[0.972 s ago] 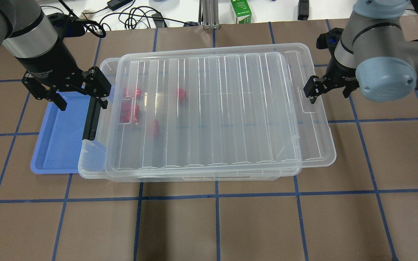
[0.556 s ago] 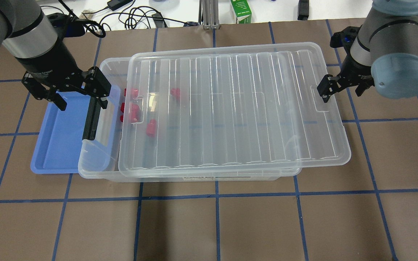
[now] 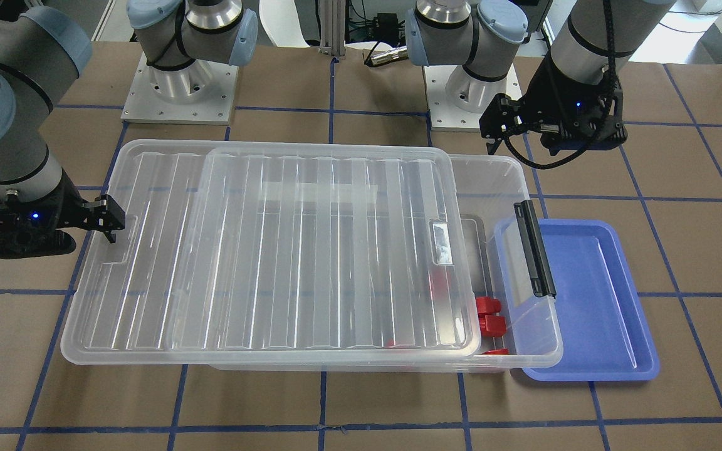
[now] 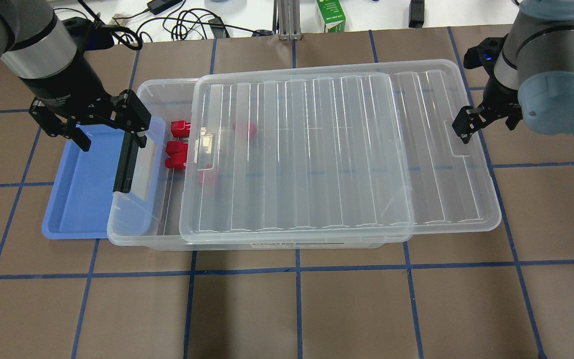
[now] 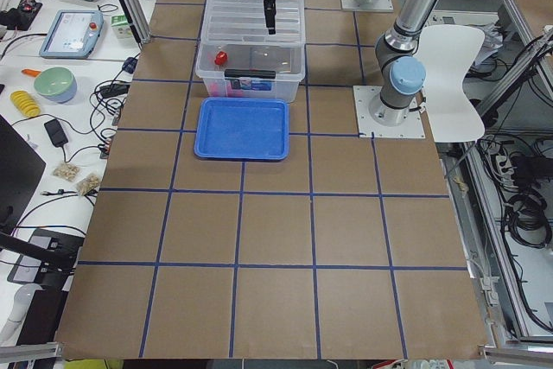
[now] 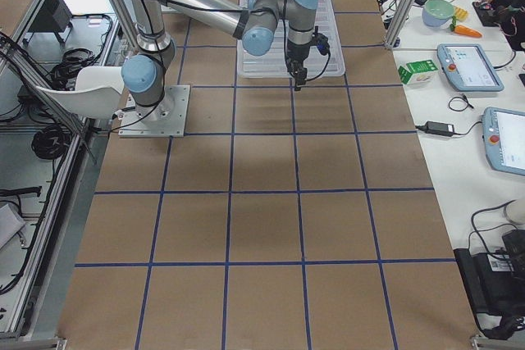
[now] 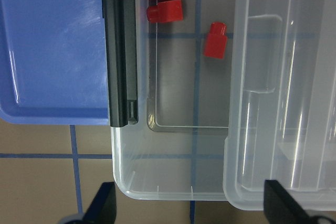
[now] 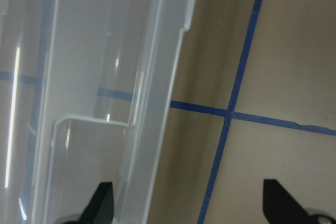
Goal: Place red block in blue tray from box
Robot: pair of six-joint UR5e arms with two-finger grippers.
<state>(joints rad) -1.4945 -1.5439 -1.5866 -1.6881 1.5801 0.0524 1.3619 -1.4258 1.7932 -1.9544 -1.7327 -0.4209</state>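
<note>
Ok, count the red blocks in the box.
5 red blocks: three in the box's uncovered end beside the blue tray, two under the lid; more may be hidden.

Lid (image 4: 317, 149): it has slid farther toward the worktop's right edge and now overhangs the box (image 4: 132, 224) on that side.
My right gripper (image 4: 484, 123): I have moved the same way, along with the lid's rim.
Red blocks (image 4: 180, 128): those nearest the left edge are now uncovered.

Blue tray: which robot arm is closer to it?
Left. The left end effector hangs by the blue tray's end; the right end effector is across the box, at the lid's far edge.
</note>
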